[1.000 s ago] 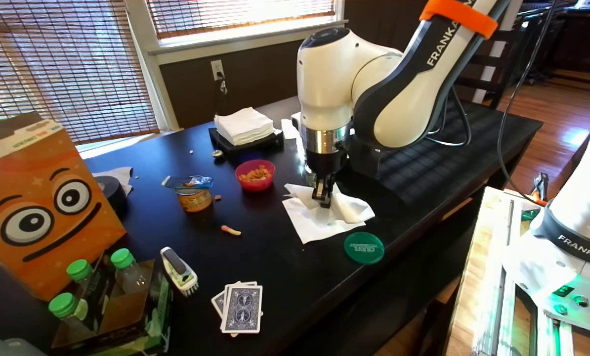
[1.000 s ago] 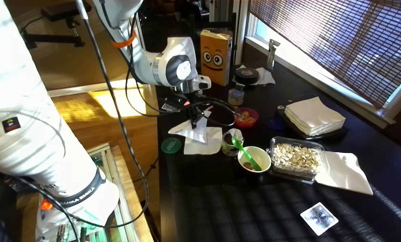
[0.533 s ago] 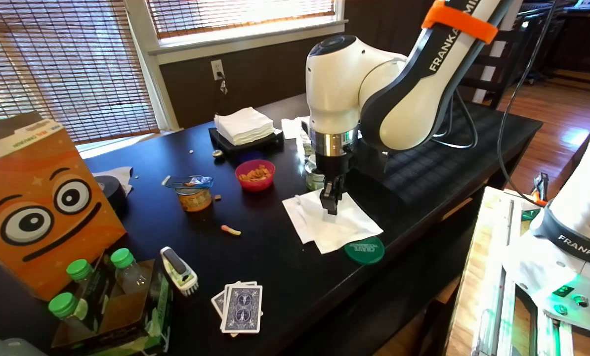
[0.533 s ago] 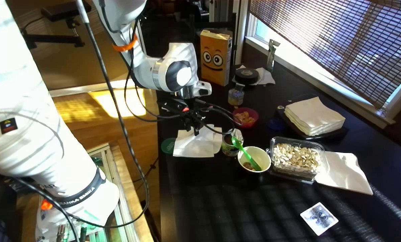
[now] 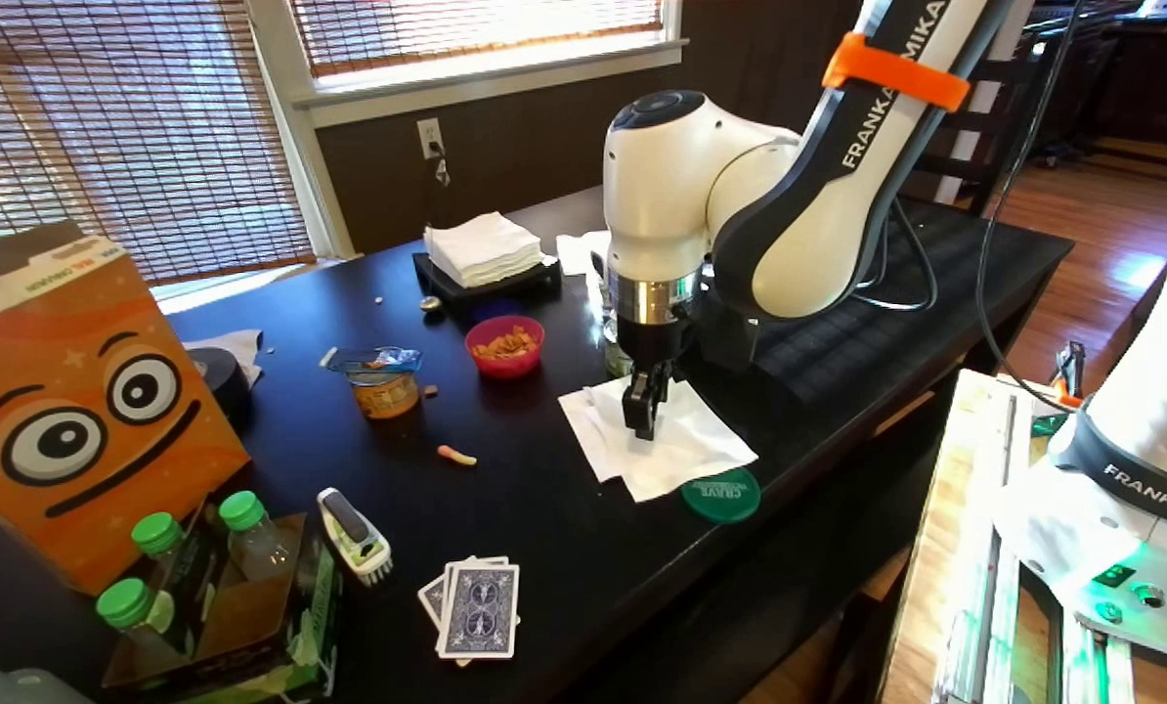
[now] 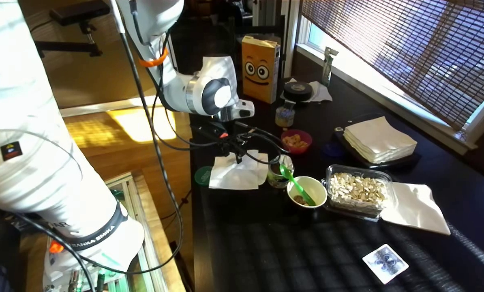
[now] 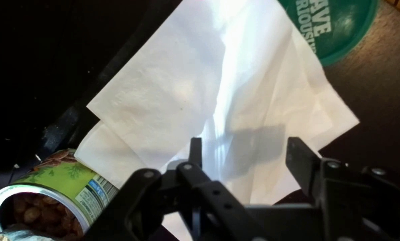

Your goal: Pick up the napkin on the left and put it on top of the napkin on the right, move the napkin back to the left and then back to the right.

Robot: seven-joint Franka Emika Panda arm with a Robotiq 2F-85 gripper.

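Jaws parted, the end effector (image 7: 243,150) hangs over napkins (image 7: 159,97) between can (image 7: 64,177) and green lid (image 7: 337,28).

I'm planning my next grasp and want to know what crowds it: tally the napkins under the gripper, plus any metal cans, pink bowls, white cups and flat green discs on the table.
Napkins: 2, one lying over the other
Metal can: 1
Pink bowl: 1
White cup: 1
Flat green disc: 1
Total: 6

The upper napkin (image 5: 686,442), bunched earlier, now lies spread just below mid-frame. The gripper (image 7: 244,145) has released it.
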